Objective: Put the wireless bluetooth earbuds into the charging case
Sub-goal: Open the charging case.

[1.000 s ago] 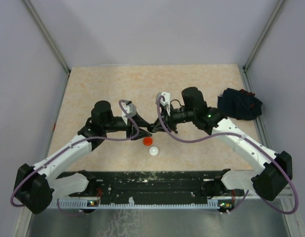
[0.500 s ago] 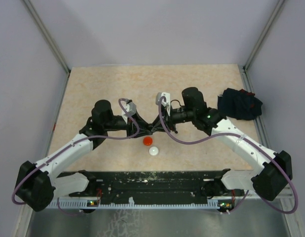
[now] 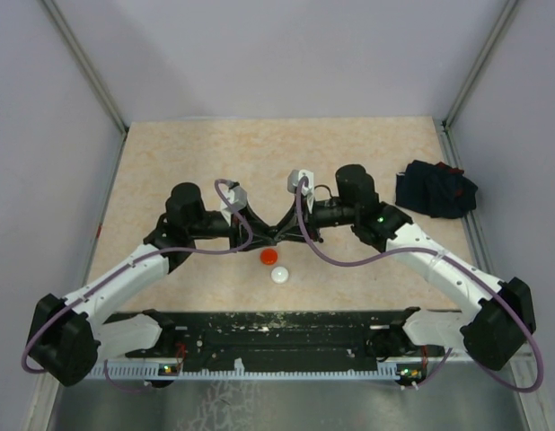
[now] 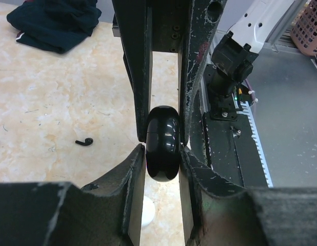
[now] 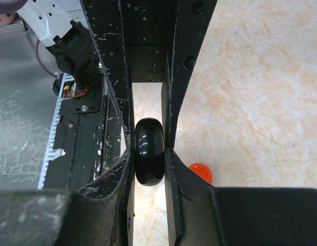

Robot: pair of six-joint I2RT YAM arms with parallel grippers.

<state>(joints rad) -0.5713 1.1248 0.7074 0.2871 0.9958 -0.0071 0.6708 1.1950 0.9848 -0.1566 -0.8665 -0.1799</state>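
Note:
A glossy round black charging case (image 4: pixel 162 143) hangs edge-on above the table, pinched from one side. My left gripper (image 4: pixel 162 155) is still part open around its near end, and my right gripper (image 5: pixel 149 154) is shut on the same case (image 5: pixel 149 151) from the opposite side. From above, the left gripper (image 3: pixel 267 234) and right gripper (image 3: pixel 286 230) meet tip to tip at mid-table, hiding the case. One black earbud (image 4: pixel 84 142) lies on the table to the left of the fingers in the left wrist view. No other earbuds show clearly.
A red disc (image 3: pixel 269 257) and a white disc (image 3: pixel 279 275) lie just in front of the joined grippers. A dark navy cloth bundle (image 3: pixel 435 189) sits at the right edge. The black base rail (image 3: pixel 277 337) runs along the near edge.
My left gripper has moved in slightly to the right and narrowed its jaws around the black case. The right arm shifted a little; its grip is unchanged.

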